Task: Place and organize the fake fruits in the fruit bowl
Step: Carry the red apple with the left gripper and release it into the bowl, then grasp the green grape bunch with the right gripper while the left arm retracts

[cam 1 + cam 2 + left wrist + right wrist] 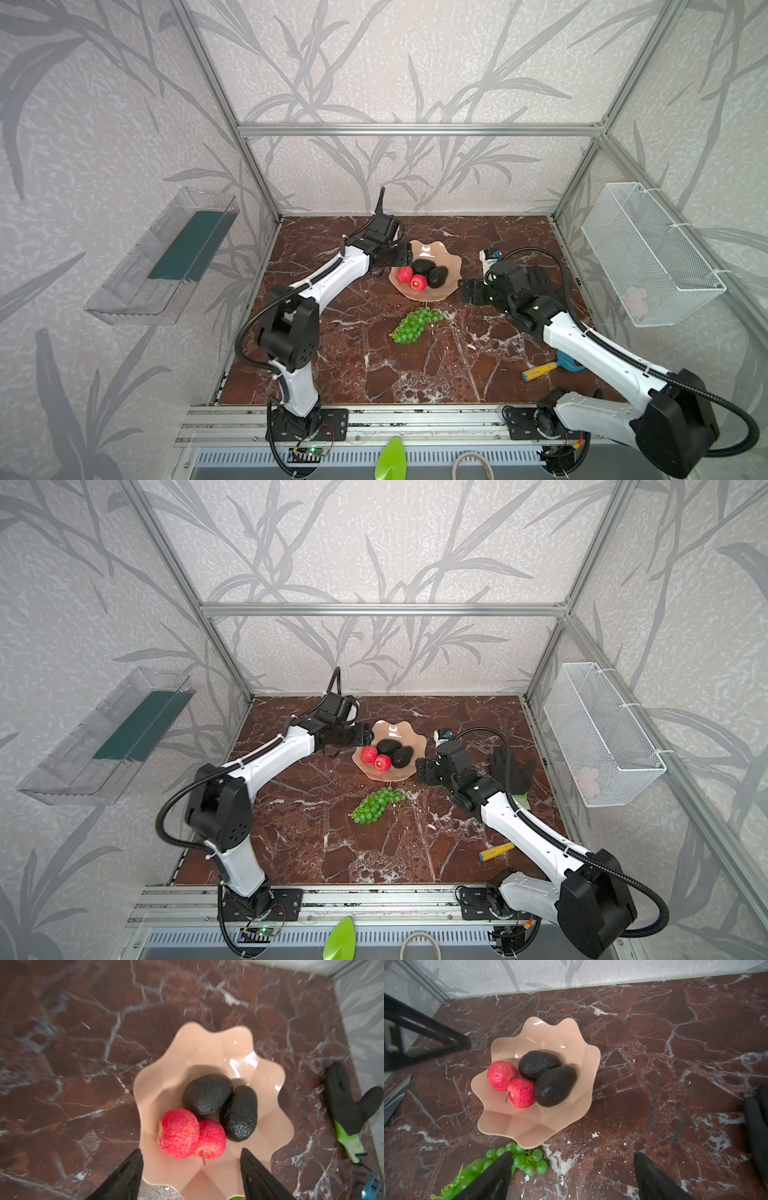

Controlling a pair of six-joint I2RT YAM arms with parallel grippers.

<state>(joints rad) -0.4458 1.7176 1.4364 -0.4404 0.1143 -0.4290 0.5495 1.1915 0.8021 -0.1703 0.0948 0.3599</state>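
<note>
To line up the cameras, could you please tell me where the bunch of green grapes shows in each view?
Top view: grapes just in front of the fruit bowl.
Top view: same spot.
Left wrist: only a green sliver at the frame's edge, probably them.
Right wrist: beside the bowl's rim, partly behind the right claw.
Shared landmark: the bowl.

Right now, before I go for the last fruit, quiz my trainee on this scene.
1. True or false: the green grapes lie inside the fruit bowl.
2. How many fruits sit in the bowl?
3. The left gripper is: A shut on a fruit, B open and empty, C out of view.
Key: 1 false; 2 four: two avocados, two apples; 3 B.
</note>
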